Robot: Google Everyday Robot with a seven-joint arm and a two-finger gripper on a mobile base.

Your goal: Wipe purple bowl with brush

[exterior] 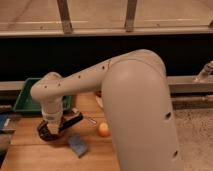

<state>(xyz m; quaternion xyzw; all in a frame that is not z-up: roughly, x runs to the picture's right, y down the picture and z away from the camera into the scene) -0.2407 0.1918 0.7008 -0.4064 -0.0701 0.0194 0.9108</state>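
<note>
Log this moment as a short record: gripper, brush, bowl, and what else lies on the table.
gripper: shut on the brush, low over the purple bowl at the table's left
brush: black, angled, sticking out to the right of the wrist
purple bowl: mostly hidden under the wrist, on the wooden table
orange fruit: right of the bowl
blue sponge: in front of the bowl
green tray: behind the bowl
</note>
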